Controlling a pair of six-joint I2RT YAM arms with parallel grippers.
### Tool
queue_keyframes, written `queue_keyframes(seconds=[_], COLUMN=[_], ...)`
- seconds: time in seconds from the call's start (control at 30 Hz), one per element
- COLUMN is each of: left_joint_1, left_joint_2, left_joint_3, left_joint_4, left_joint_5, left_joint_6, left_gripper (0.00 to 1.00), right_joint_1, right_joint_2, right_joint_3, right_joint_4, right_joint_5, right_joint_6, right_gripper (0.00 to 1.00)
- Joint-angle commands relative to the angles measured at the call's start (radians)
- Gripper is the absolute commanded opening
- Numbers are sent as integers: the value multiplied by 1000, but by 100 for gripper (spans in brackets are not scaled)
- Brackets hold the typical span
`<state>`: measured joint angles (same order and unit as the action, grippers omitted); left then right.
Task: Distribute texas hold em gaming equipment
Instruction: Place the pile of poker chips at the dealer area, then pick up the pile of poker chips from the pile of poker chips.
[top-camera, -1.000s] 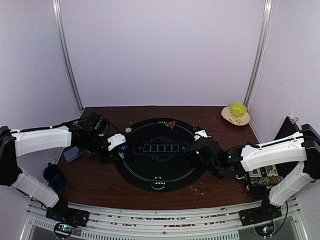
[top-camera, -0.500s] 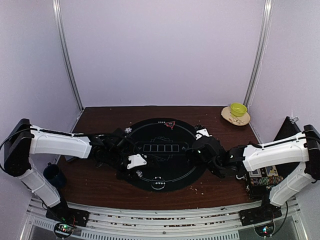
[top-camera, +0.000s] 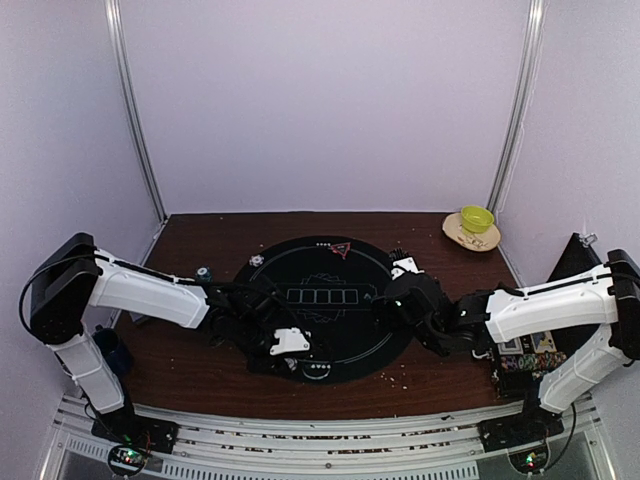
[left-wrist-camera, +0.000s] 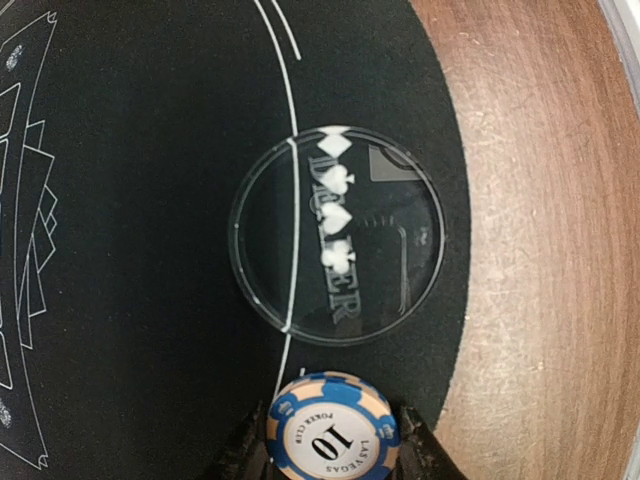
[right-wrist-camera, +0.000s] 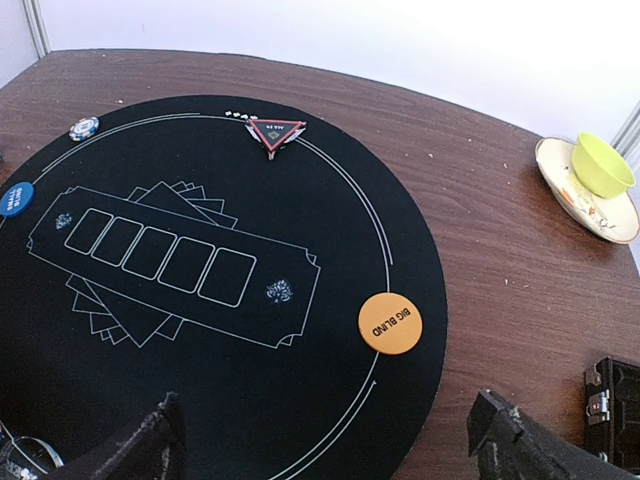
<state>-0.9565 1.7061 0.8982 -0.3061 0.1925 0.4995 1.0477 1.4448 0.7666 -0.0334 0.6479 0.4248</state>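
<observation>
At left tool (left-wrist-camera: 330, 460): jaws closed on a blue-and-orange chip (left-wrist-camera: 333, 432) marked 10, face up at the rim of the black mat (left-wrist-camera: 150, 250).
Just ahead of left tool: clear dealer disc (left-wrist-camera: 335, 235) lying across the mat's white line, apart from the chip; tabletop (left-wrist-camera: 540, 250) alongside.
At right tool (right-wrist-camera: 325, 450): jaws spread wide, gripping nothing, over the mat.
Ahead of right tool: orange disc (right-wrist-camera: 390, 322), near.
Farther ahead: red triangle (right-wrist-camera: 276, 132); striped chip (right-wrist-camera: 84, 127) and blue disc (right-wrist-camera: 15, 198) off to its left.
</observation>
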Motion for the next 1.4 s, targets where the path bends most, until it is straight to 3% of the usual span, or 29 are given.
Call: queue_keyframes(seconds=[0.0,0.27,0.47,0.63,0.8,0.93,1.13,1.37], left_joint_1=[-4,-5,-7,-8,-7,8,145,473], left_joint_2=[16,44,46,38,-43,-191,-425,-526], left_joint_3=[26,29,29,25,-1,-15,-13,-20], left_joint_4=[52,68,72,70,51,14,-92,-138], left_joint_5=[-23,-23,-24,-28,-31,-45,-61,-139], left_joint_6=[11,14,12,16,26,38,45,-19], left_gripper=[27,29,36,53,96,98,98,98], right_joint_1=[3,3,3,3,3,3,3,3], right_joint_2=[-9,-6,-7,-6,-6,-6,-2,15], right_joint_3=[-4,-4,-3,-2,-2,-2,1,8], right_joint_4=[-1,-3,-4,-6,-10,-11,-11,-14], right_joint_5=[16,17,16,17,16,15,9,5], right_joint_6=[-2,-3,-4,-4,-4,-4,-3,-4], right_gripper=[100,100,100,100,100,100,100,100])
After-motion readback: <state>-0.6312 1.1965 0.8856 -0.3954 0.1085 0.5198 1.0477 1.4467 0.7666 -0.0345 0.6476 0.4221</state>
